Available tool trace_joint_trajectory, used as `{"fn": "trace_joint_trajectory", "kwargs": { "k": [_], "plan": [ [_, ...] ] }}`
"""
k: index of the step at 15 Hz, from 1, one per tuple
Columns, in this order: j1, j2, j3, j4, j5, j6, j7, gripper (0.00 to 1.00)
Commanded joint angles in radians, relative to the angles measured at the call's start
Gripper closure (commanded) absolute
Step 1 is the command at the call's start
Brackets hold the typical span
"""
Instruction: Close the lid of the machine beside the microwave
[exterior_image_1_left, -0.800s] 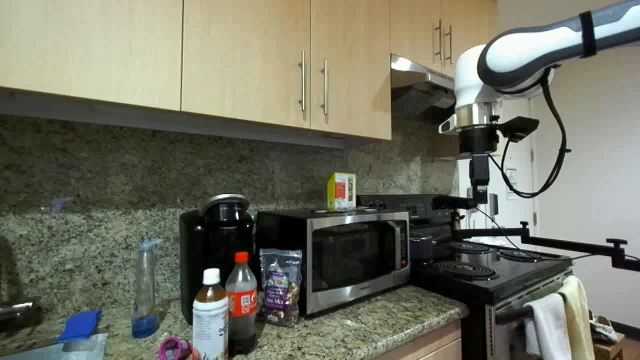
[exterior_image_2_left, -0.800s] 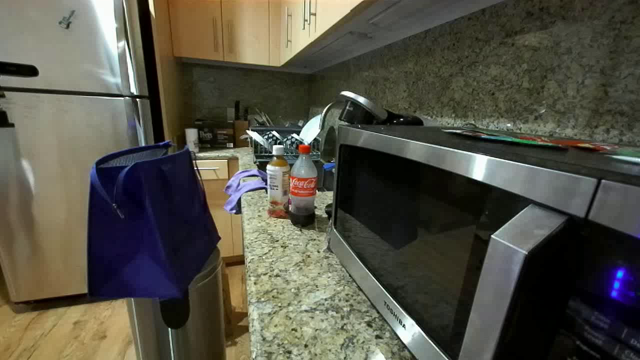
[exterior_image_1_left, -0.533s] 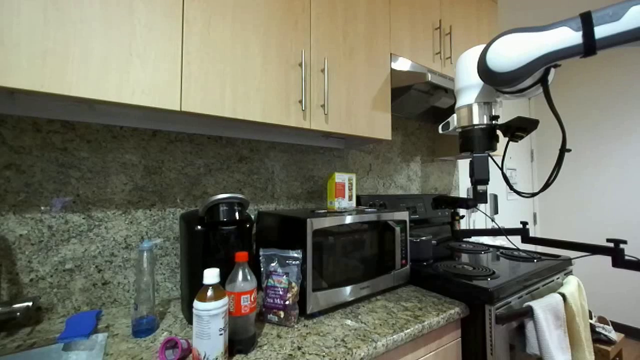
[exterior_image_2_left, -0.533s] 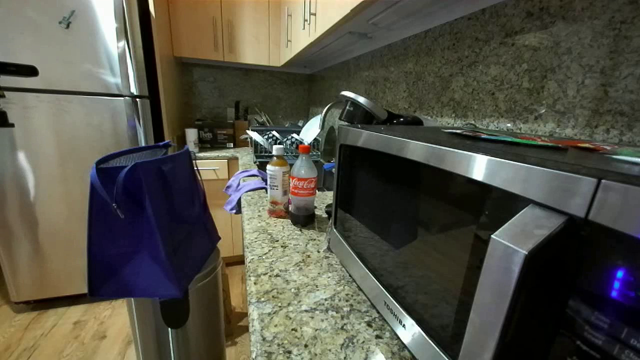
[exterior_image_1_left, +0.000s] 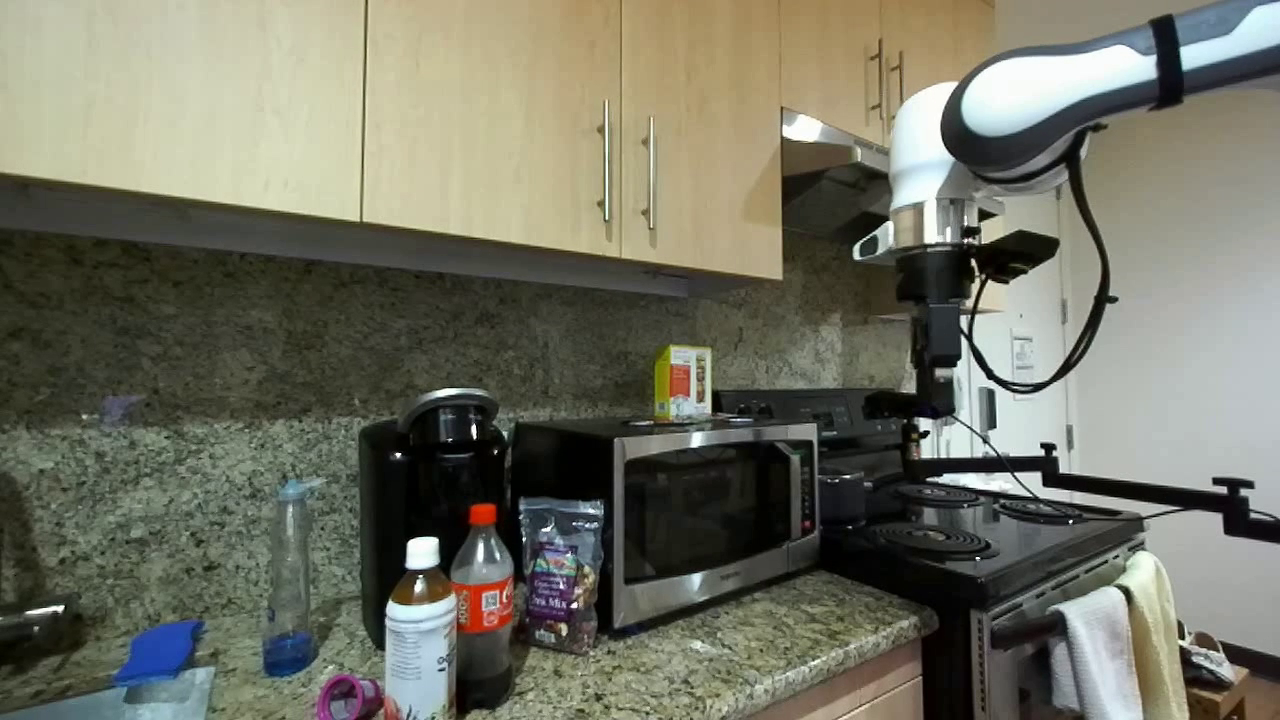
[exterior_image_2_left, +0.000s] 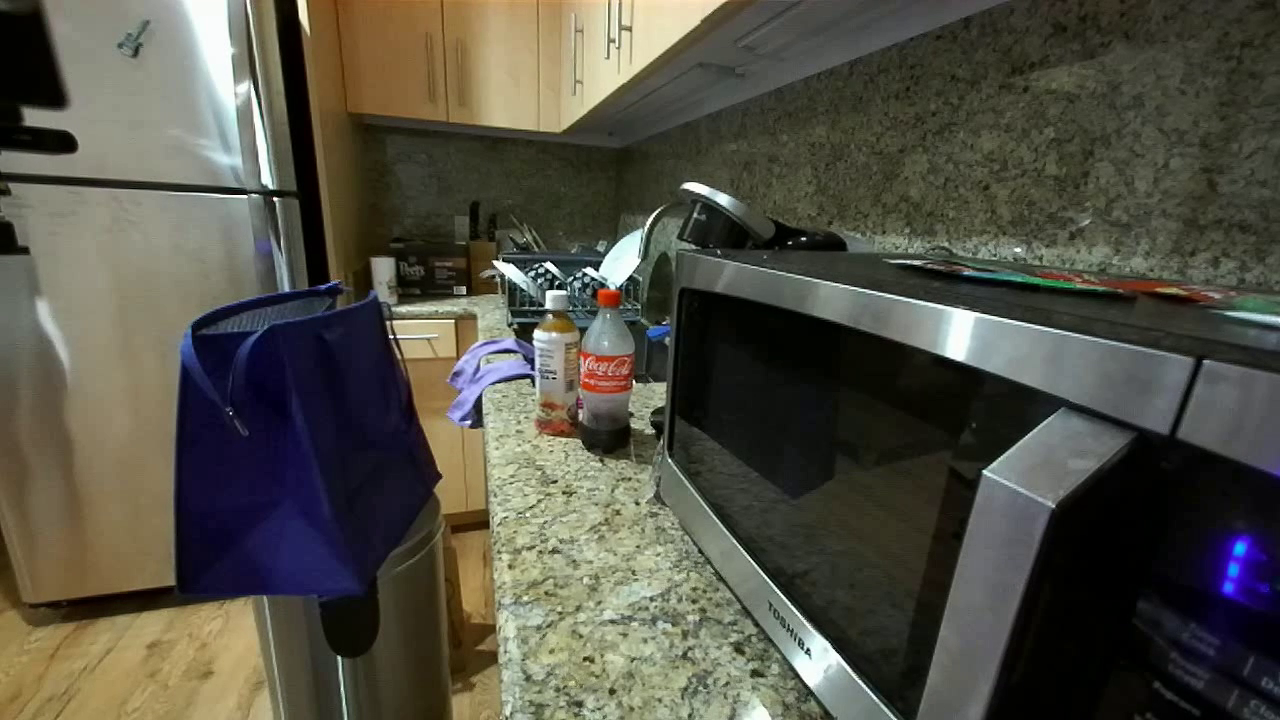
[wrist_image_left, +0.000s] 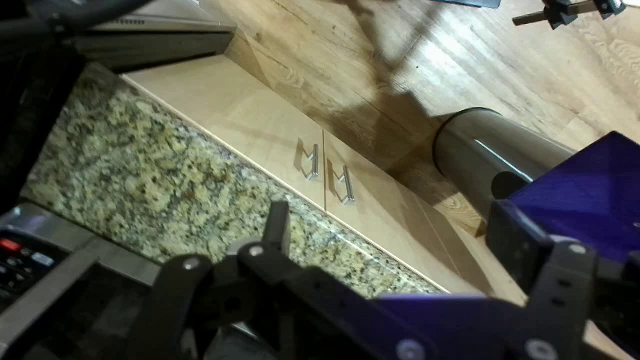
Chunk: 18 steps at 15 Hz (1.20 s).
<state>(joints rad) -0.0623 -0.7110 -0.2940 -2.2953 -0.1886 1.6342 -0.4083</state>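
Note:
The lid (exterior_image_1_left: 452, 412) is the black flap with a silver rim on top of the machine (exterior_image_1_left: 385, 500), the tall black coffee maker. In an exterior view the lid (exterior_image_2_left: 725, 215) is tilted, its front end raised. The microwave (exterior_image_1_left: 710, 510) stands right beside the machine and hides most of it in an exterior view (exterior_image_2_left: 850, 400). My gripper (exterior_image_1_left: 935, 408) points down near the stove side, beyond the microwave and far from the lid. In the wrist view the gripper (wrist_image_left: 397, 235) has its fingers wide apart, with nothing between them. The lid is out of the wrist view.
A white-capped bottle (exterior_image_1_left: 420, 630), a red-capped bottle (exterior_image_1_left: 484, 600) and a snack bag (exterior_image_1_left: 562, 575) stand before the machine and microwave. A yellow box (exterior_image_1_left: 684, 382) sits on the microwave. Cupboards (exterior_image_1_left: 490, 120) hang above. A blue bag (exterior_image_2_left: 300, 450) rests on a bin.
The arm and gripper have moved slightly left toward the microwave, in an exterior view. A dark part has come in at the upper left edge of an exterior view. The lid is unmoved.

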Motion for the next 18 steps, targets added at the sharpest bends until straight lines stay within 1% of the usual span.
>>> {"fn": "trace_joint_trajectory", "kwargs": {
  "k": [1,3,5,8,10,11,12,14,18],
  "plan": [
    [0.101,0.129,0.044,0.095,0.028,0.048,-0.081,0.0],
    [0.153,0.204,0.067,0.156,0.028,0.098,-0.118,0.0],
    [0.189,0.287,0.102,0.213,0.02,0.183,-0.15,0.0],
    [0.217,0.423,0.166,0.308,0.004,0.315,-0.19,0.0],
    [0.231,0.512,0.197,0.383,0.024,0.34,-0.263,0.0],
    [0.231,0.532,0.21,0.402,0.037,0.346,-0.298,0.0],
    [0.201,0.47,0.228,0.332,0.017,0.34,-0.217,0.0],
    [0.201,0.526,0.248,0.38,0.016,0.341,-0.243,0.0],
    [0.198,0.537,0.246,0.397,0.016,0.341,-0.261,0.0]
  ]
}}
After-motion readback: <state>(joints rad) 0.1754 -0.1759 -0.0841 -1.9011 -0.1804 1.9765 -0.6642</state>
